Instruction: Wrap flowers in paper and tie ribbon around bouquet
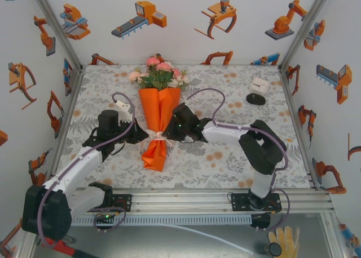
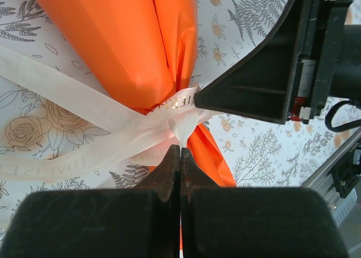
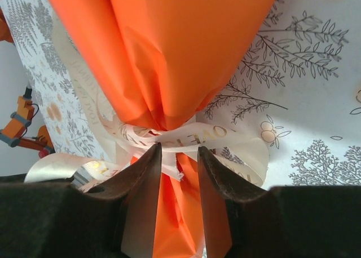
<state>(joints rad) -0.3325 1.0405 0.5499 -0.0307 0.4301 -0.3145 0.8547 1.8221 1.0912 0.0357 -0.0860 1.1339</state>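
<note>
Bouquet (image 1: 160,109) lies lengthwise mid-table (image 1: 225,162), pink and cream flowers (image 1: 158,72) at its far end, their stems hidden inside the orange paper (image 2: 113,38). From overhead, the knot at the waist is visible between the tips of both arms. The left claw (image 2: 180,155) is clenched, fingers pressed flat together with a tail of the cream ribbon (image 2: 67,100) running into their tips. The right claw (image 3: 177,156) is released, its fingers parted on either side of a ribbon tail just below the knot. The wrist views bring out gold lettering on the ribbon, too blurred to read whole; the overhead view takes in the blooms.
</note>
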